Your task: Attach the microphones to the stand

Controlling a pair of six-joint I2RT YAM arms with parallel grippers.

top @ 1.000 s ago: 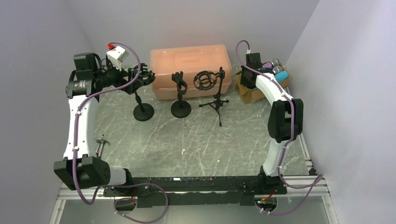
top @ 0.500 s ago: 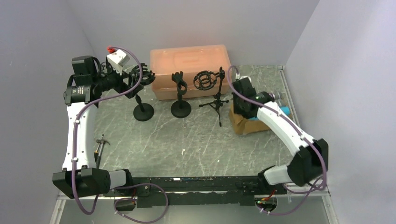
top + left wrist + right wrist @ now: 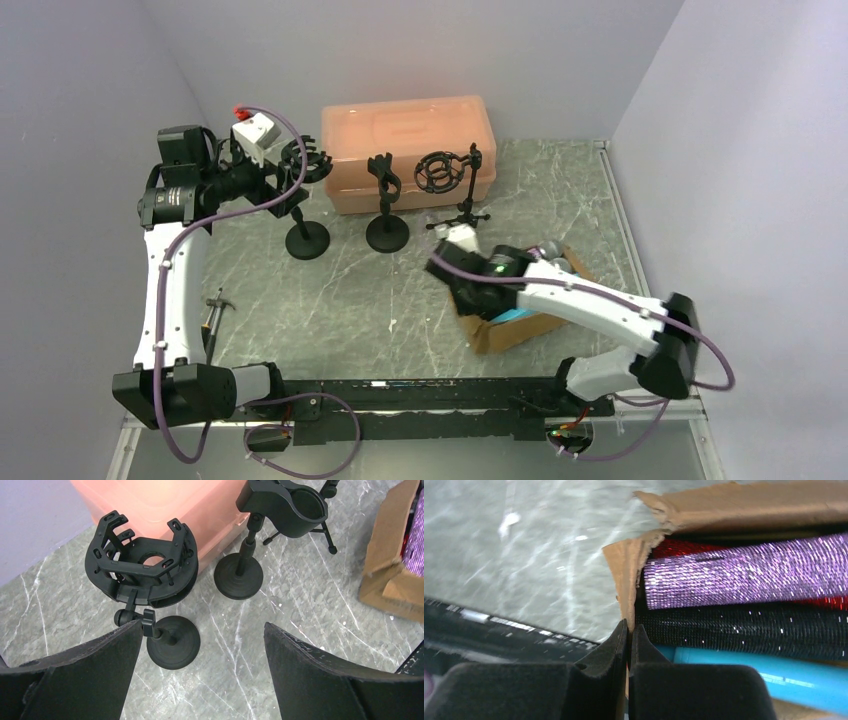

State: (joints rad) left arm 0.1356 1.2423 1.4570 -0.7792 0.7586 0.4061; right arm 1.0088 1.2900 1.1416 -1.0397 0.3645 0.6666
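Several microphones lie in a cardboard box [image 3: 522, 328]. The right wrist view shows a purple glitter one [image 3: 749, 575], a red glitter one [image 3: 684, 547], a black one [image 3: 744, 630] and a teal one [image 3: 749, 675]. My right gripper [image 3: 629, 625] is shut on the box's torn wall [image 3: 626, 575], near the front middle of the table [image 3: 470, 305]. Three black stands are at the back: a shock-mount stand [image 3: 142, 567], a clip stand [image 3: 285, 502] and a tripod stand [image 3: 445, 175]. My left gripper [image 3: 202, 625] hangs open beside the shock mount, holding nothing.
A pink lidded bin [image 3: 405, 130] sits behind the stands against the back wall. The stands' round bases [image 3: 307, 240] [image 3: 387, 235] rest on the marble table [image 3: 380, 300]. Walls close in on the left, back and right sides.
My right arm has dragged the cardboard box from the far right corner to the near middle of the table. The left arm has barely shifted.
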